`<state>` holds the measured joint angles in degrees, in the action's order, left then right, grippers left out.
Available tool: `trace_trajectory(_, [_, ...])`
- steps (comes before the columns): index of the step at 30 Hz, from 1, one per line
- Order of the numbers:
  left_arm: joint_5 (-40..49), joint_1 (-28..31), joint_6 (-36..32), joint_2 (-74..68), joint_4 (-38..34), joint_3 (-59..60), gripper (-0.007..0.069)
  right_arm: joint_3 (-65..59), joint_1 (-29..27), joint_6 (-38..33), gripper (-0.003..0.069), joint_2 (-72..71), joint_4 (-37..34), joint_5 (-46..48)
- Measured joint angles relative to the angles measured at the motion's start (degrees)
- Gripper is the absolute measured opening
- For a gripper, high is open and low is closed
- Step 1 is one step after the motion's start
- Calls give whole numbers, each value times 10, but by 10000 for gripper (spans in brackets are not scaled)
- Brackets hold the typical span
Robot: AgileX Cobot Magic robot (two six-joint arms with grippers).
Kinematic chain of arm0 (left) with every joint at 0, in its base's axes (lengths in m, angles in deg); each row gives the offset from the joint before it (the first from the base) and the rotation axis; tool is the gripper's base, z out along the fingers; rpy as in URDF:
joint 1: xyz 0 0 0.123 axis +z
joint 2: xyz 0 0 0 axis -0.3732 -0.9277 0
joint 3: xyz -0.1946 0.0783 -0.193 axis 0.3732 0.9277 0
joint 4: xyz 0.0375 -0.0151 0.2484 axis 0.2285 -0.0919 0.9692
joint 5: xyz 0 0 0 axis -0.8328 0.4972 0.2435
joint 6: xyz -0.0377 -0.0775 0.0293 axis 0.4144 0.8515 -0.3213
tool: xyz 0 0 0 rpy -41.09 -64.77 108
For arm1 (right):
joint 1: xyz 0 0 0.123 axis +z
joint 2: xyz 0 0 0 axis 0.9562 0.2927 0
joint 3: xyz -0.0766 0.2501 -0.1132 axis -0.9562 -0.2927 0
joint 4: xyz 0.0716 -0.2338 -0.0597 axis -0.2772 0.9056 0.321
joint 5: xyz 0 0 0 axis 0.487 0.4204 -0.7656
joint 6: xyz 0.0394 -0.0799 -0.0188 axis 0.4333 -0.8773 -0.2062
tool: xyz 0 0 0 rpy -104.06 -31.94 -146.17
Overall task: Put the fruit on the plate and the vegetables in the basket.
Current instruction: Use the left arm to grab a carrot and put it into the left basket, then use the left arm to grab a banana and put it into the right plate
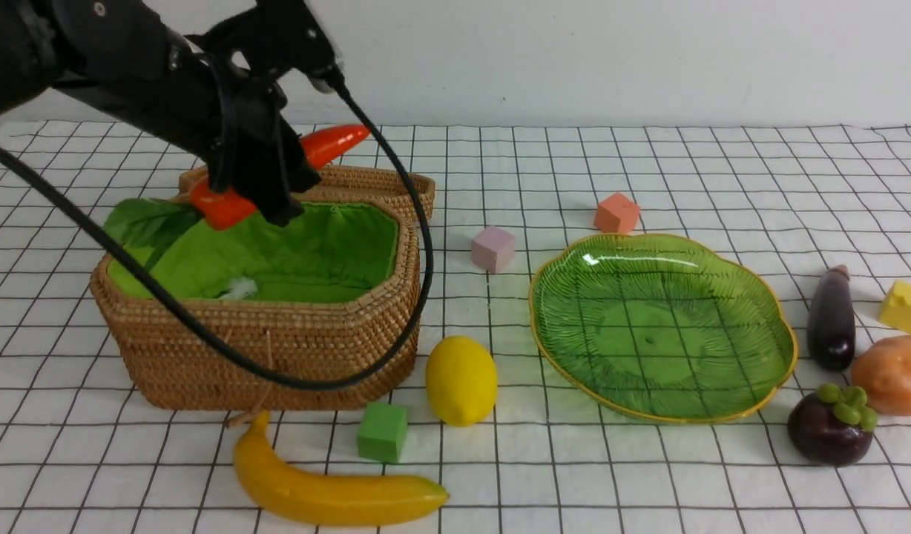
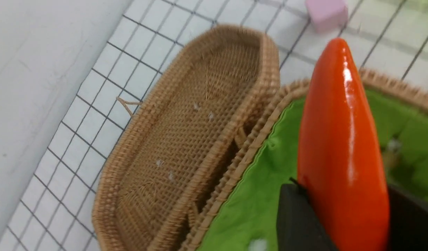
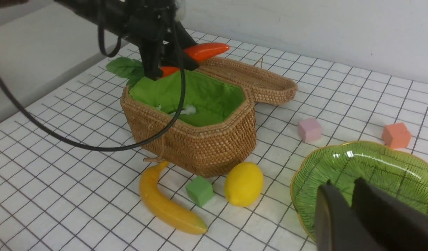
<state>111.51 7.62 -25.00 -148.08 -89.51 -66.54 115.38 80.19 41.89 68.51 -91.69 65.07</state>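
Right pincer point(image 3: 343, 190): hangs on the near side of the translucent green ribbed glass plate point(image 3: 384, 167). Jaws stand close with a thin slit and nothing between them; I cannot tell if they are fully closed.

Nearest row on the white grid-cloth desk point(image 1: 574, 475): long yellow toy banana point(image 1: 329, 489), then oval yellow lemon point(image 1: 461, 380), both just in front of the basket. Far right, beside the plate: round dark purple mangosteen point(image 1: 830, 430), tan-orange potato point(image 1: 893, 374), long dark purple eggplant point(image 1: 831, 322). Plate is bare.

Middle: octagonal tan wicker basket point(image 1: 277, 348) with green cloth lining, open, no vegetable inside yet.

Above its far-left part: left pincer point(image 1: 266, 185), clenched on the middle of the glossy orange-red toy carrot point(image 1: 329, 144).

Key relation:
- Basket opening lies straight below the grip point.
- Carrot is clear of the lining.
- Its long axis runs from near-left to far-right, rising toward the tip.
- Green leaf end point(image 1: 148, 222) hangs over the left rim.
- Pointed tip overhangs the far rim, toward the woven lid point(image 2: 200, 132) lying open behind the basket.

Judgement:
- Left arm is the one placed for this step.
- A release here risks the tip catching the far rim or tipping onto the lid.
- Bringing the carrot nearer and lower over the lining looks safer.
- Task is at its first vegetable.
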Motion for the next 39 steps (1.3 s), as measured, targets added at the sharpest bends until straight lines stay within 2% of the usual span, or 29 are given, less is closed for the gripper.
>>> trace_trajectory(3, [4,0,-34,-25,23,-2,279,0,0,0,108,0,-1,6])
trace_trajectory(6, [4,0,-39,-34,38,-3,315,0,0,0,108,0,-1,7])
trace_trajectory(7, [4,0,-40,-37,44,-3,356,0,0,0,108,0,-1,7])
trace_trajectory(8, [4,0,-40,-39,56,-3,456,0,0,0,108,0,-1,7])
trace_trajectory(10, [4,0,-40,-37,62,-4,575,0,0,0,108,0,-1,7])
trace_trajectory(13, [7,0,-40,-30,62,-4,650,0,0,0,108,0,-1,7])
trace_trajectory(16, [46,0,-31,-9,40,-4,657,0,0,0,108,0,-1,7])
trace_trajectory(18, [80,0,-2,13,3,-4,618,0,0,0,108,0,-1,7])
trace_trajectory(20, [113,0,50,38,-42,-4,542,0,0,3,108,0,-1,10])
trace_trajectory(22, [148,0,102,69,-82,-5,404,0,0,10,108,0,-1,16])
trace_trajectory(24, [193,-7,129,104,-100,-5,200,0,0,16,108,0,-1,25])
trace_trajectory(25, [215,-12,131,116,-98,-2,123,0,0,18,108,0,-1,30])
trace_trajectory(26, [227,-22,131,129,-94,4,63,0,0,20,108,0,-2,36])
trace_trajectory(28, [248,-44,133,158,-79,27,-6,0,0,23,108,0,-2,45])
trace_trajectory(30, [254,-70,141,180,-63,56,-13,0,0,26,108,-1,-2,55])
trace_trajectory(31, [253,-110,152,202,-33,97,-13,0,0,27,108,-6,-2,68])
trace_trajectory(33, [250,-134,159,215,-14,126,-13,0,0,29,108,-12,-2,76])
trace_trajectory(35, [236,-193,175,230,34,214,-13,0,0,34,108,-31,-2,105])
trace_trajectory(39, [197,-227,173,225,58,285,-12,0,0,39,108,-54,0,133])
